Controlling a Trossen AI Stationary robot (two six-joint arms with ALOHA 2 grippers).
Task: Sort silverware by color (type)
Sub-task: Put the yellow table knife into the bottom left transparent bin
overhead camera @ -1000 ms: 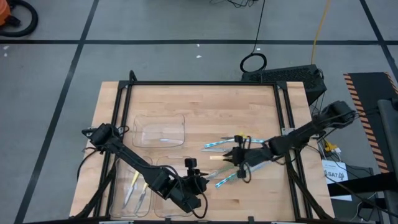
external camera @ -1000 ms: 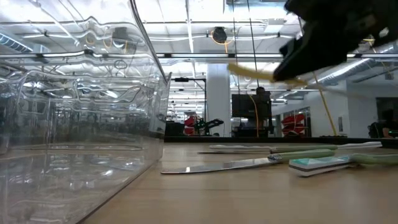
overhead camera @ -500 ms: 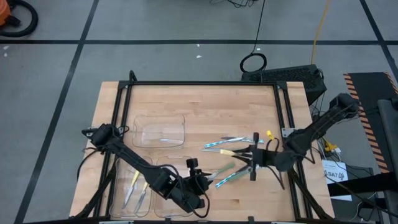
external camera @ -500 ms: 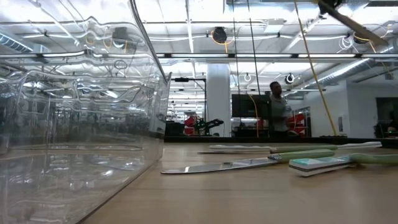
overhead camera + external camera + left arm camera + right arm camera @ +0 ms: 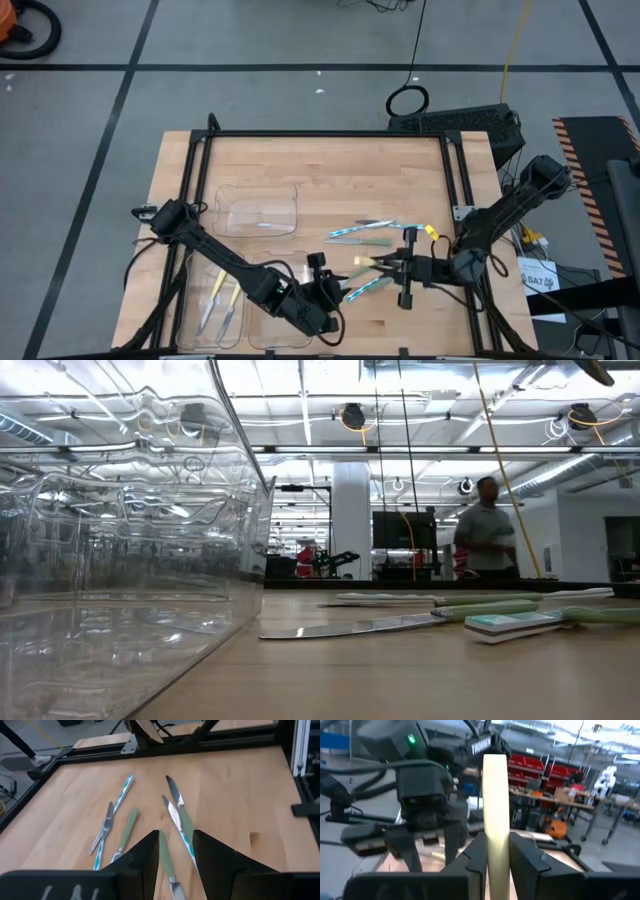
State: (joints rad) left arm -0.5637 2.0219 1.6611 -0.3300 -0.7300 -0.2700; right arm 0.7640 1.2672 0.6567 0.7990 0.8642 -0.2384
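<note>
- the wooden table (image 5: 330, 165) is carrying everything here, and it serves as the landmark for each place below.
- a clear tray (image 5: 258, 210) is sitting on the table's left half toward the far side; whether any utensil is lying inside it, and of what kind, cannot be told.
- a second clear tray (image 5: 214, 302) is lying at the table's near left corner, holding two utensils with yellowish handles (image 5: 222, 303).
- the left arm is reaching along the table's near edge, and the left gripper (image 5: 333, 290) is hovering well above the wood just past the near trays, its fingers (image 5: 145, 857) standing parted with nothing between them; a pale green handle (image 5: 167, 857) is lying on the table under the gap.
- the right arm is coming in from the table's right side, and the right gripper (image 5: 385, 264) is hanging above the table's centre-right, clamping a yellow-handled utensil (image 5: 496, 805) between its fingers (image 5: 475, 852).
- the loose silverware (image 5: 362, 232) is lying scattered on the table's middle, right of centre: pieces with light blue handles and pale green handles, some crossing each other.
- a knife (image 5: 400, 623) is resting flat on the table in the low view, beside a blue-handled piece (image 5: 520, 622).
- a person (image 5: 487, 540) is standing in the room well beyond the table.
</note>
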